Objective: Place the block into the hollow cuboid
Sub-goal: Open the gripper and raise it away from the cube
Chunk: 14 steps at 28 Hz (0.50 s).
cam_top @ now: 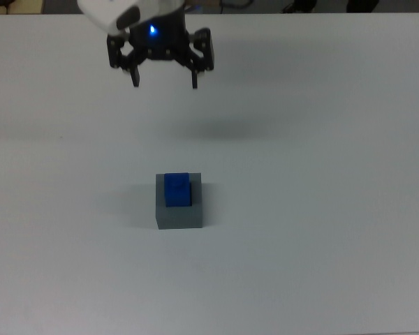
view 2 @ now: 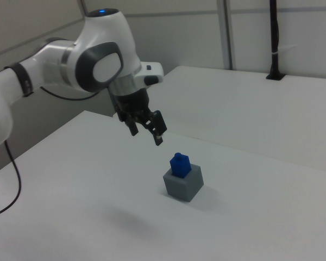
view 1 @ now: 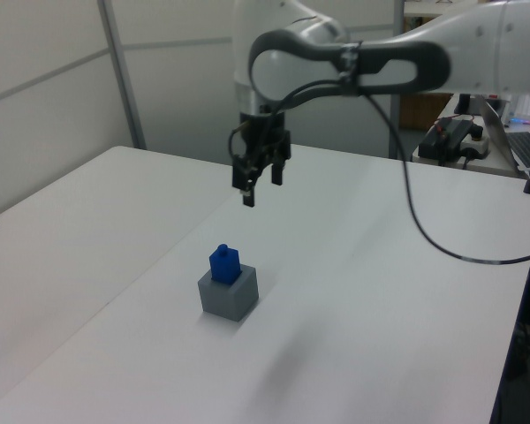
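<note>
- Block is sitting in the cuboid recess, lower middle of the top view, with its top poking up above the rim in the left view, so you look basically done.
- Your gripper hangs spread wide and holding nothing, at the top of the top view, well apart from the block.
- From the fingers, the block lies straight down-frame in the top view; in the left view it's below and a bit left of them.
- Block is an upright post with a small knob on top, so its long axis runs up and down.
- Table around the cuboid is bare white, and nothing sits between gripper and block.
- Arm cable loops off at the left view's right, clear of everything.
</note>
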{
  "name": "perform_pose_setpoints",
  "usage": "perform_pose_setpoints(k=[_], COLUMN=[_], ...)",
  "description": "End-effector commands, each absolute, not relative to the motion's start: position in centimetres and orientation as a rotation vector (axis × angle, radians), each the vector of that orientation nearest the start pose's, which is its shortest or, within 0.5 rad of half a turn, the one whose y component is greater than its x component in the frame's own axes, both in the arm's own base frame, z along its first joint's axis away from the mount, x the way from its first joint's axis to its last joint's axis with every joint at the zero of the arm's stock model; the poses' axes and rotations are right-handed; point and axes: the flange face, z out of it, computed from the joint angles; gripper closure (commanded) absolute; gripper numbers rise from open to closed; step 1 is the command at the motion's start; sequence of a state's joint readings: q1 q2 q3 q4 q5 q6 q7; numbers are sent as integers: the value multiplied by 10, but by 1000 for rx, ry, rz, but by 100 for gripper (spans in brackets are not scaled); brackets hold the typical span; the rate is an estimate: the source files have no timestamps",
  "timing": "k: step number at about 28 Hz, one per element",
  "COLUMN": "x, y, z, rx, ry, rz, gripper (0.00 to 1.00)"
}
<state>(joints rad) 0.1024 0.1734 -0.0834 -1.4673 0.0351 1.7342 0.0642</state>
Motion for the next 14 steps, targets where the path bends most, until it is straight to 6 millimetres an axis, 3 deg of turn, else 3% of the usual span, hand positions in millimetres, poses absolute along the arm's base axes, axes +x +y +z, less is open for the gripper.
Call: perform_pose_setpoints(k=[1,14], x=[593,585], y=[20,14], z=[586,589], rx=[-3124,-3125], ry=[82,80], rz=[-100,-81], gripper=[0,0])
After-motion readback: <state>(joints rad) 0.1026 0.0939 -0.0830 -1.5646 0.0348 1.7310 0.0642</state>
